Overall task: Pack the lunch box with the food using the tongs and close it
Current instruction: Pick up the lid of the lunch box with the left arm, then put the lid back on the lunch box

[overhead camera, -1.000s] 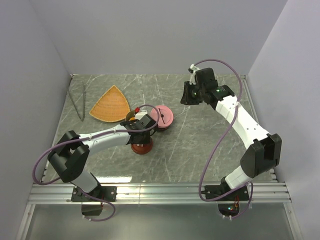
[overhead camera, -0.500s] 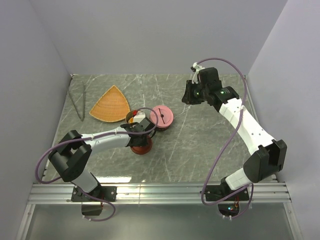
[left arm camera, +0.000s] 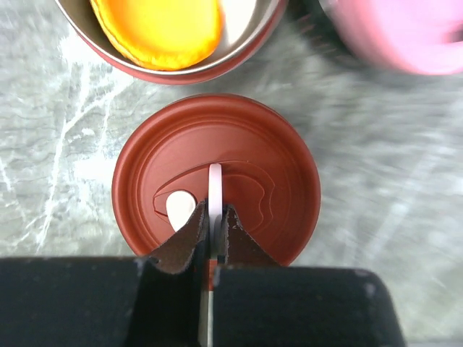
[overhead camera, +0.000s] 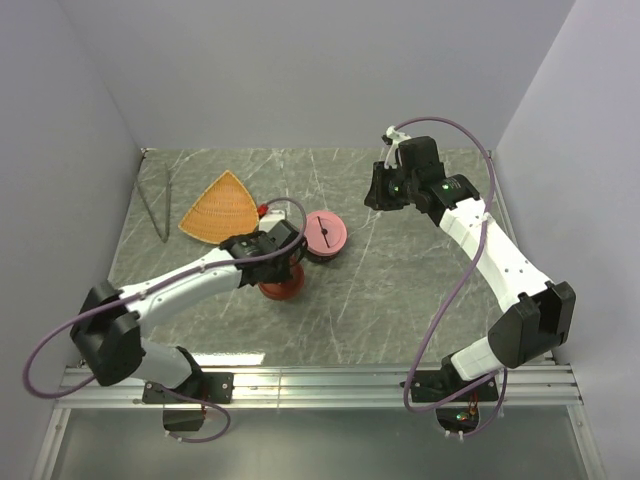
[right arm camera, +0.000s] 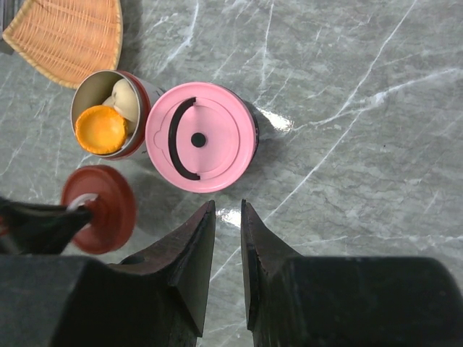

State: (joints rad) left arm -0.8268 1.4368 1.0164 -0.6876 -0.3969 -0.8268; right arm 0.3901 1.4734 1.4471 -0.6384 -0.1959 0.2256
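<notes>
Your left gripper point(left arm camera: 215, 224) is pinched tight on the thin white tab point(left arm camera: 215, 184) of the red lid point(left arm camera: 278, 166), mid-frame. That tab could slip, dropping the lid askew on the open tin point(left arm camera: 181, 72) at top left, which holds the orange food point(left arm camera: 159, 29). Your right gripper point(right arm camera: 228, 217) hangs slightly parted and empty.

White shells and chunky black joints make up the left arm point(overhead camera: 190, 285) and the right arm point(overhead camera: 490, 250), each on a black base point(overhead camera: 185, 387). A purple cable point(overhead camera: 442, 121) loops loosely along each arm. The right gripper point(right arm camera: 227, 204) ends in black, wedge-shaped fingers point(right arm camera: 192, 253) tapering to narrow tips.
</notes>
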